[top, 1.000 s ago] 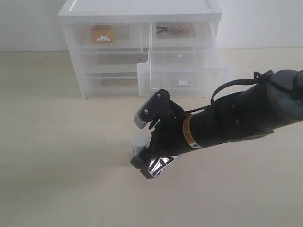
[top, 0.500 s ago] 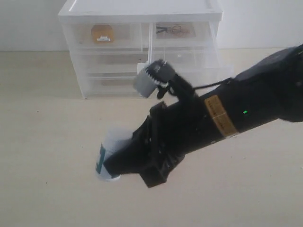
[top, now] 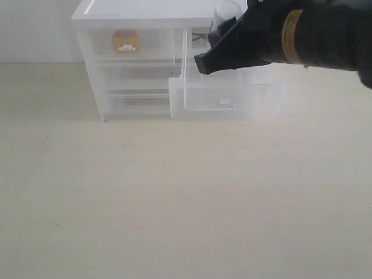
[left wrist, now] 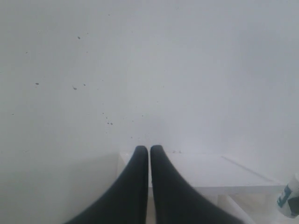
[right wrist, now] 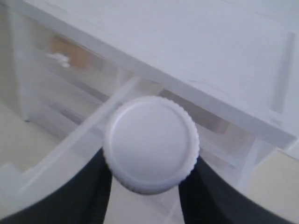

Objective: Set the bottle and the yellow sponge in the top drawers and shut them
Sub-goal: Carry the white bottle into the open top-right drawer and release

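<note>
My right gripper (top: 220,36) is shut on the bottle (top: 226,12) and holds it high, above the pulled-out top right drawer (top: 228,96) of the white cabinet (top: 168,11). In the right wrist view the bottle's white ribbed cap (right wrist: 151,143) fills the space between the two black fingers (right wrist: 99,186), over the drawer's clear wall (right wrist: 70,145). The yellow sponge (top: 125,40) shows through the shut top left drawer (top: 148,43). My left gripper (left wrist: 149,150) is shut on nothing, facing a white wall over the cabinet top (left wrist: 210,172). The bottle's teal label (left wrist: 289,201) shows at that view's edge.
Two full-width drawers (top: 136,87) sit shut below the top ones. The open drawer's front with its white handle (top: 225,102) juts out over the beige table (top: 174,197). The black right arm (top: 314,35) crosses the cabinet's right side.
The right arm has lifted the bottle from low over the table up and back to above the open top right drawer. The cabinet and drawers have not moved.
</note>
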### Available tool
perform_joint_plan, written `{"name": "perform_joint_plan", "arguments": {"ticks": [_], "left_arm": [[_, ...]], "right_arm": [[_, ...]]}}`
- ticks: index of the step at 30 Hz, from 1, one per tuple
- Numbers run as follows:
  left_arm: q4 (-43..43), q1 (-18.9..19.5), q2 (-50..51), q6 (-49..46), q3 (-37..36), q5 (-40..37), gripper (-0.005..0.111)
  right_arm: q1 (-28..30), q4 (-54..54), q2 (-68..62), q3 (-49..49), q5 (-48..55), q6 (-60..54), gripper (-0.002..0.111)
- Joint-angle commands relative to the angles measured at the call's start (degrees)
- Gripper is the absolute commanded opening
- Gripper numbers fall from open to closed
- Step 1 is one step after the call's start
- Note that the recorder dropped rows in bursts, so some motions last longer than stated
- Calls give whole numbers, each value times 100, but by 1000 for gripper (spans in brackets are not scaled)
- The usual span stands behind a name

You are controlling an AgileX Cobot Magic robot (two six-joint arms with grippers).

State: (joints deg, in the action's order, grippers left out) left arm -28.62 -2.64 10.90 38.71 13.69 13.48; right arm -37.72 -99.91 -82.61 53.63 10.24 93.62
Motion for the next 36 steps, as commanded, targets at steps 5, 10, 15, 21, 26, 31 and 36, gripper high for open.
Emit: {"name": "perform_joint_plan", "arguments": {"ticks": [5, 10, 15, 21, 26, 31, 36], "left_arm": [[37, 13, -17, 21, -20, -18, 4], [37, 13, -17, 21, -20, -18, 4], [37, 13, -17, 21, -20, -29, 4], [37, 13, -17, 21, -20, -40, 4], [37, 13, -17, 21, -20, -40, 4], [37, 13, -17, 21, -20, -40, 4], [37, 13, -17, 21, -20, -40, 4]], "right_arm": [[2, 159, -350, 199, -277, -192, 80], [2, 48, -137, 199, -110, -524, 100], [2, 56, 810, -114, -667, -595, 60], [2, 180, 1142, -985, -1916, -78, 3], [-11, 228, 1074, -1211, -1289, -215, 3], [-11, 252, 773, -812, -1592, -329, 3], [-11, 233, 196, -321, -1362, -318, 3]]}}
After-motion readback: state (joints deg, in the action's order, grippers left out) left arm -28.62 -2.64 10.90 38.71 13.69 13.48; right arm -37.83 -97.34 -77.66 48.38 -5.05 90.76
